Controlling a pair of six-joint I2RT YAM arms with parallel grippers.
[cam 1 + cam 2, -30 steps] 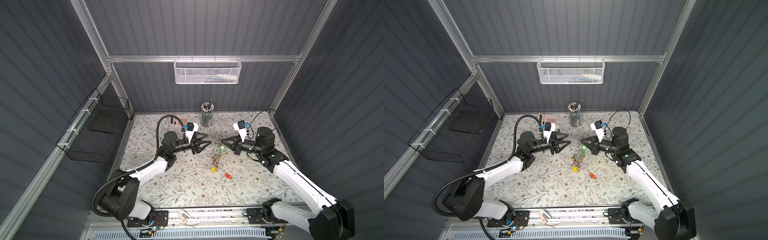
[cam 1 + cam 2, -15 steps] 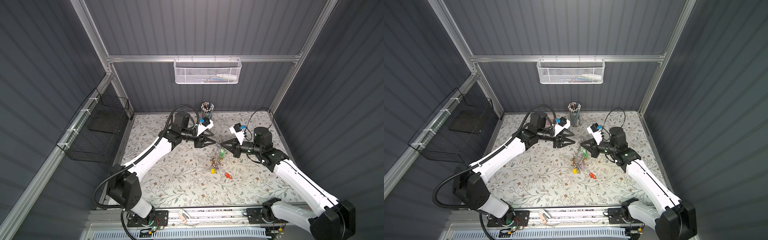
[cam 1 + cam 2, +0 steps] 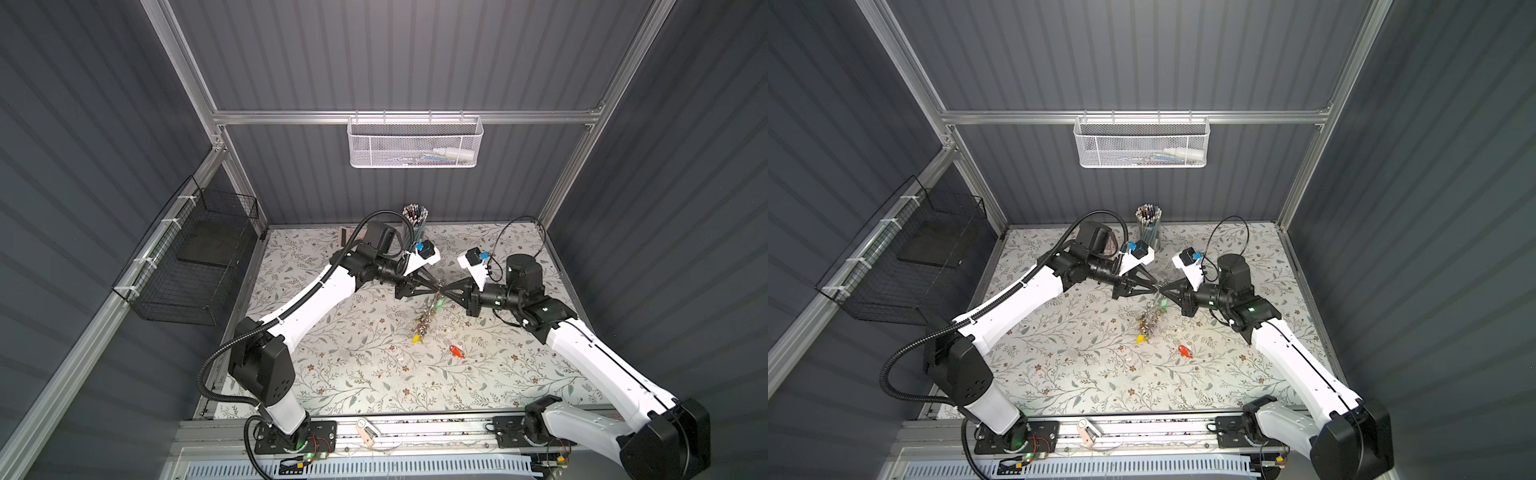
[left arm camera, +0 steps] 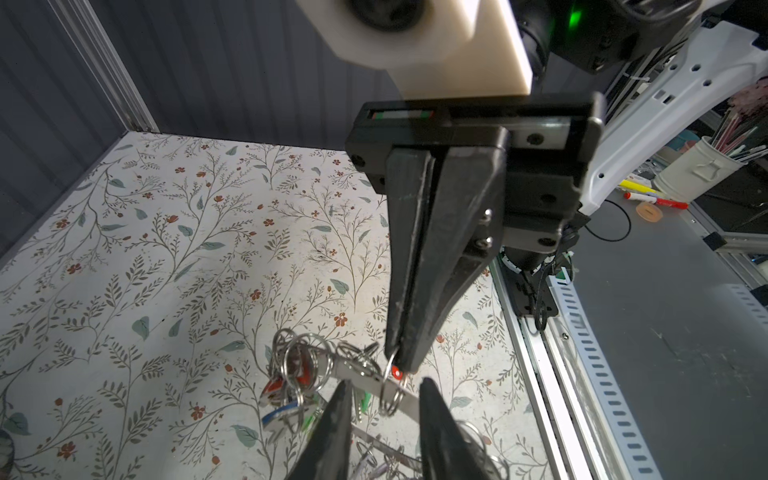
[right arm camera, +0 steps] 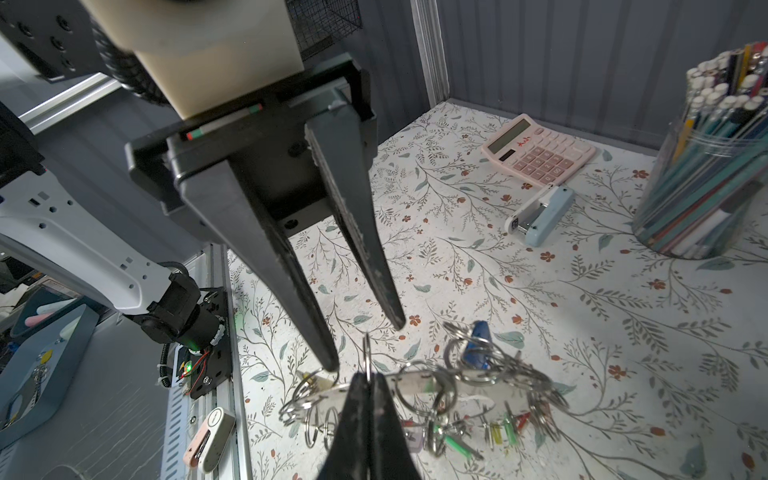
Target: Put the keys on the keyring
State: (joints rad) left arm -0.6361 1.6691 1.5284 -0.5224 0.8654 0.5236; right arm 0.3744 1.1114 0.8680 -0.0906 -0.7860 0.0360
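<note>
We find the right gripper (image 5: 368,376) clamped on a split ring (image 5: 366,353) (keys (image 3: 424,324) dangling beneath it); the left gripper (image 4: 384,382), jaws parted, straddles that ring's free edge.

We see a pink calculator (image 5: 539,150) near a blue stapler (image 5: 540,216), a full pencil cup (image 5: 702,166) on the floral mat (image 5: 582,299), and a white mesh basket (image 3: 415,143) hanging behind.

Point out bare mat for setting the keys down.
Free: the front strip of mat between the front rail and the red-tagged key. Crowded: the centre, where left tool and right tool meet over the key bunch, and around the pencil cup.
</note>
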